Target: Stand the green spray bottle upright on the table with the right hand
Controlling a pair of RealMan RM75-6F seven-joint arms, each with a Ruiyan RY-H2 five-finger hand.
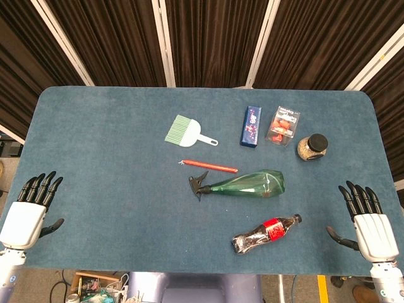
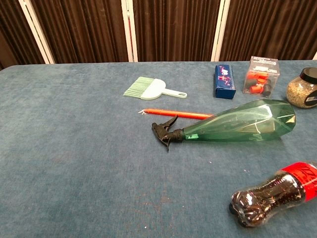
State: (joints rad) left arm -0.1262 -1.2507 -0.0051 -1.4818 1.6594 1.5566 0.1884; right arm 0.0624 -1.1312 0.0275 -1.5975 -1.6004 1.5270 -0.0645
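The green spray bottle lies on its side near the middle of the blue table, its black trigger head pointing left and its wide base pointing right. My right hand hovers above the table's front right corner, fingers spread and holding nothing, well to the right of the bottle. At the front left corner my left hand is likewise spread and holds nothing. Neither hand shows in the chest view.
A cola bottle lies in front of the spray bottle. A red candle lies just behind it. Farther back are a green brush, a blue box, a clear box and a jar.
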